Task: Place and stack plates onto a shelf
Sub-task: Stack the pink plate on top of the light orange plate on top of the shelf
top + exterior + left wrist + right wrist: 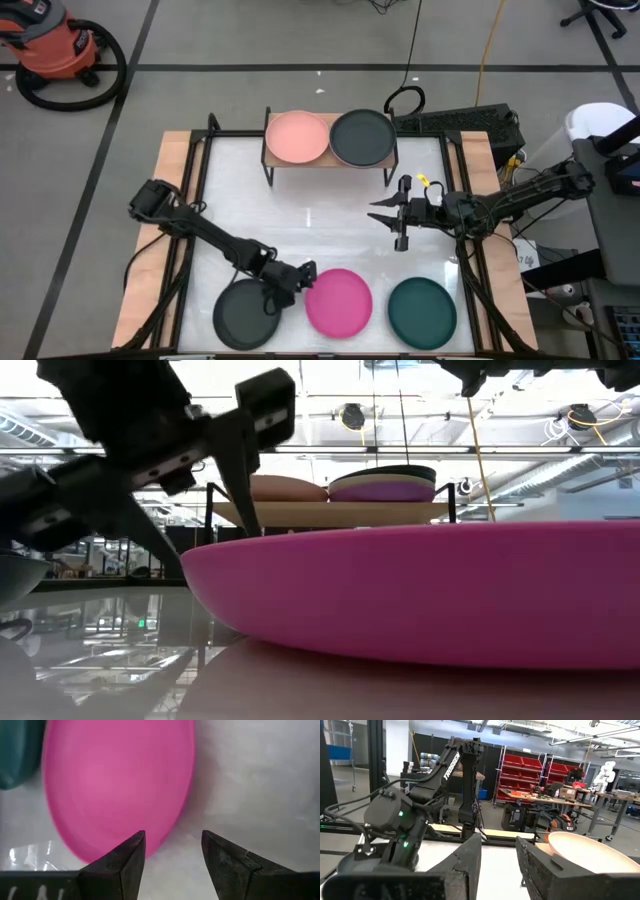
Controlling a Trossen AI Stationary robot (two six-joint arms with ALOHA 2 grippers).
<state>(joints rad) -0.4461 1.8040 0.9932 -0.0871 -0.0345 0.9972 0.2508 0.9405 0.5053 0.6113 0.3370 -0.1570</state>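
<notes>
— Three plates line the worktop's near edge: a dark grey plate, a hot pink plate and a teal plate.

— And the left gripper?

— It hangs at the pink plate's rim, fingers parted, nothing between them.

— The shelf?

— At the far edge, carrying a salmon plate beside a dark-topped stack.

— The right gripper?

— Over mid-worktop, jaws apart, empty.
</notes>
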